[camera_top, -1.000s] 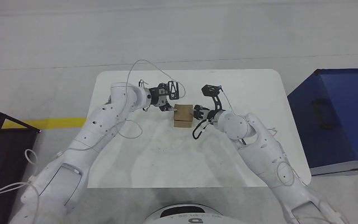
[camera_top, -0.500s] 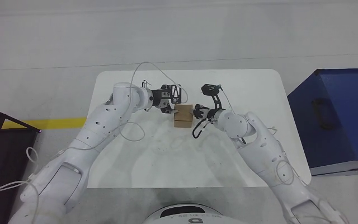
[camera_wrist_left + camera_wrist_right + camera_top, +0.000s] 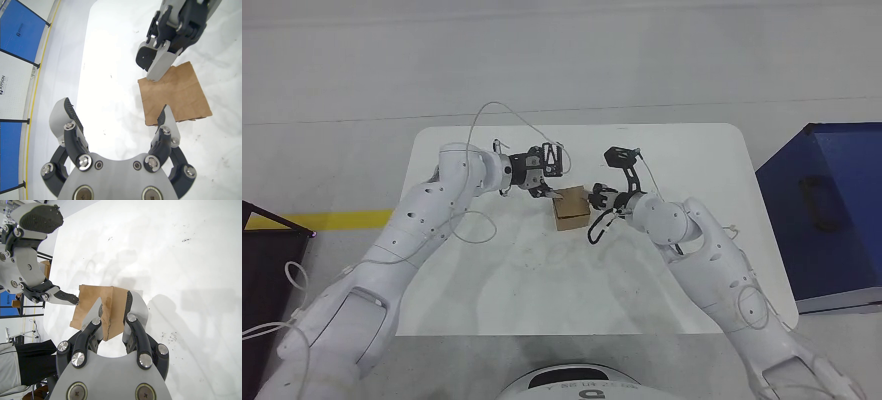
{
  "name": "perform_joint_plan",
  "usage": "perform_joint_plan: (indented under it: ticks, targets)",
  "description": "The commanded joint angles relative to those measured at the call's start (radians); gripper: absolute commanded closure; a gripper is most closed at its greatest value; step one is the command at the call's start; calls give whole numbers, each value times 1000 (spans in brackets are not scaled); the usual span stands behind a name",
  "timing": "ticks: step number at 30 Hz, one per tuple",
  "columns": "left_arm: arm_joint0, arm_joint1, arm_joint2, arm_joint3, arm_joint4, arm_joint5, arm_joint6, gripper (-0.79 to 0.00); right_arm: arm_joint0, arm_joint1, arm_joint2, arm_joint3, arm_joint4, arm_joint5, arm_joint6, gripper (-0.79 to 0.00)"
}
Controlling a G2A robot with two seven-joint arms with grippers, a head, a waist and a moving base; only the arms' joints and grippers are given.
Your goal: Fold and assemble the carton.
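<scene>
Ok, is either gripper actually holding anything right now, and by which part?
The right gripper is partly open at the carton, not holding it. The left gripper is open, holding nothing.

Top overhead; 2 wrist views near, share carton.

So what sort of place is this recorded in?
Probably an industrial hall or robotics test floor: a white table on bare grey floor, a yellow floor line, and blue partition panels alongside.

White table, blue bin just off its right end, yellow floor line off its left.
</scene>
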Motion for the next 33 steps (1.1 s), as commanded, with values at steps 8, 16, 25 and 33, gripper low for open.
perform_joint_plan:
  ticks: [8,16,25,33]
  targets:
    - [-3,-4,17,12,14,0,-5,-785,3,-1,-16,-1,-24,11,24,-631]
    - [6,-2,23,-2,24,2,1,-785,10,-5,-29,3,-37,22,30,-548]
    - [24,2,25,-28,40,9,-15,-785,-1,-3,-31,-13,-68,37,43,-545]
    - [48,13,-9,-49,-4,1,-6,-785,-36,4,-6,-57,-75,33,40,-631]
